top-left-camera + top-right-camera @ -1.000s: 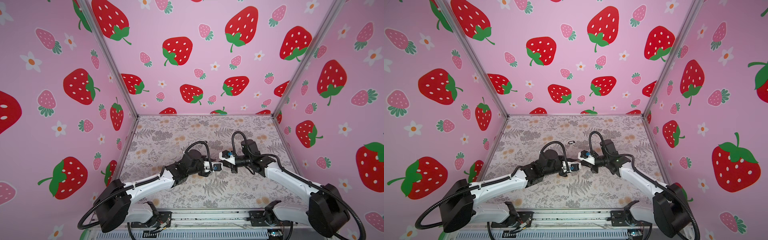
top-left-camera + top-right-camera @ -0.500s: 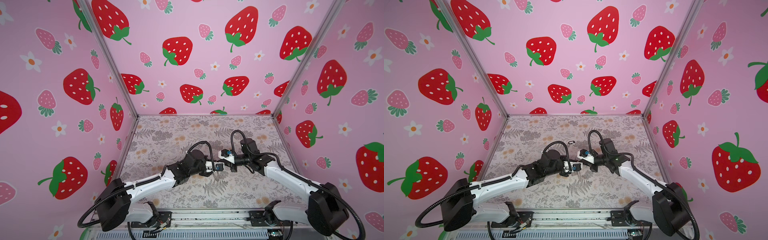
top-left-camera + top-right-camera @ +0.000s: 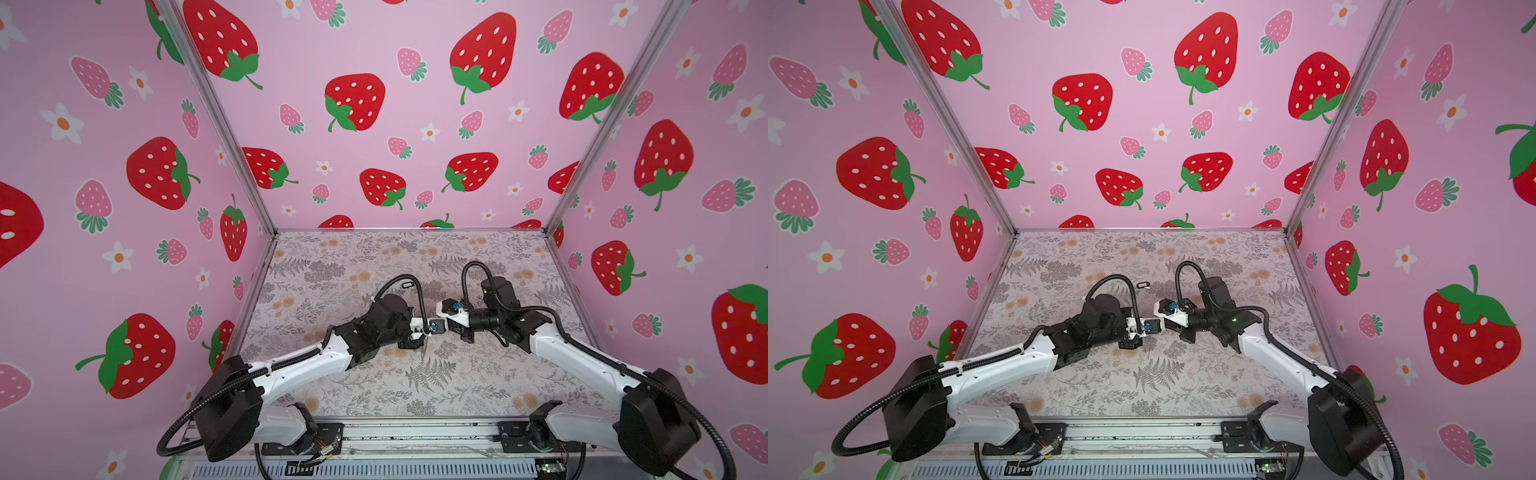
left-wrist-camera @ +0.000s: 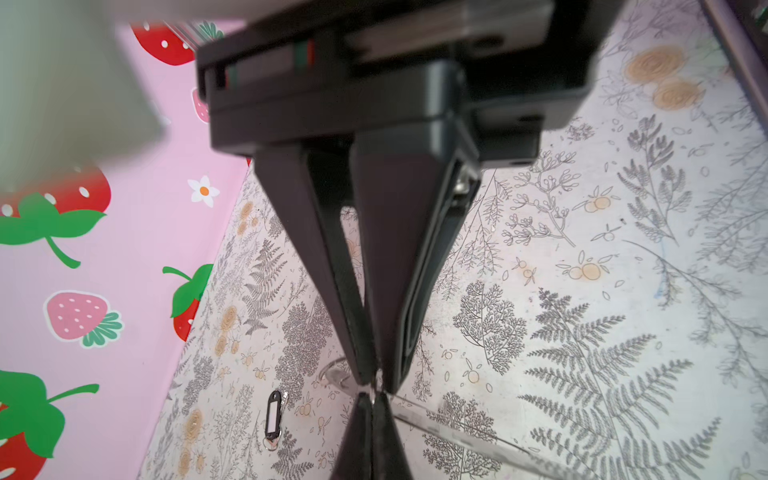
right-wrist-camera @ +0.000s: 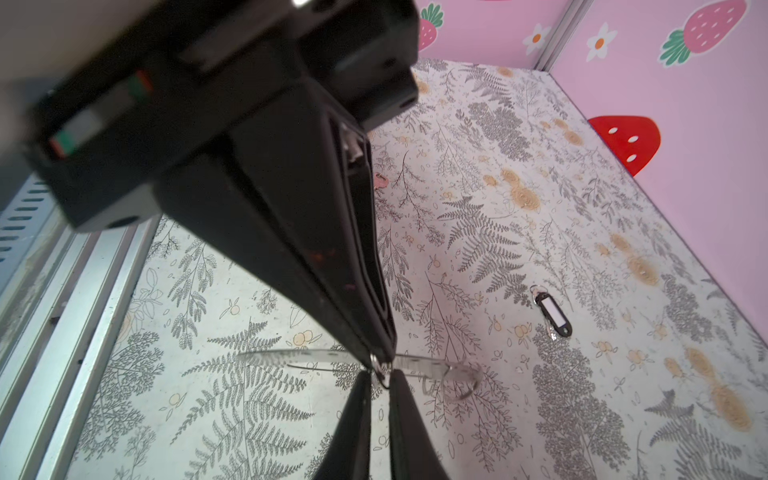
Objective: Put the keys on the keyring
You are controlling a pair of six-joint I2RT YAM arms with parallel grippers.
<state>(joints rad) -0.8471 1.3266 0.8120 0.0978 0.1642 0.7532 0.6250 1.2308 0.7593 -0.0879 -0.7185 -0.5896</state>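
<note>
Silver-grey and seen almost edge-on, the keyring (image 5: 311,356) appears to be held clear of the table (image 3: 332,270), right where the two sets of jaws meet tip to tip. The left gripper (image 4: 371,380) has its jaws drawn fully together on the ring's rim, so it has the keyring pinched. The right gripper (image 5: 380,362) comes at the same spot from the opposite side. Its jaws stand very close together with their tips at the rim, but I cannot tell whether they clamp the ring or only touch it. A small wire loop (image 5: 459,384) hangs from the ring just beyond the jaws, and nothing can be seen threaded on it. The black-rimmed oval tag (image 5: 555,313), with its white centre and a little wire ring at one end, lies flat on the table. It is well apart from both sets of jaws, off to one side and below them, and neither touches it. A metal key cannot be made out with any certainty. By my judgement the task is in its early part: the ring is picked up and steadied, but no key or tag is on it yet. What is left is to free one gripper, fetch the tag and work its small ring onto the keyring, then do likewise for any other key.
</note>
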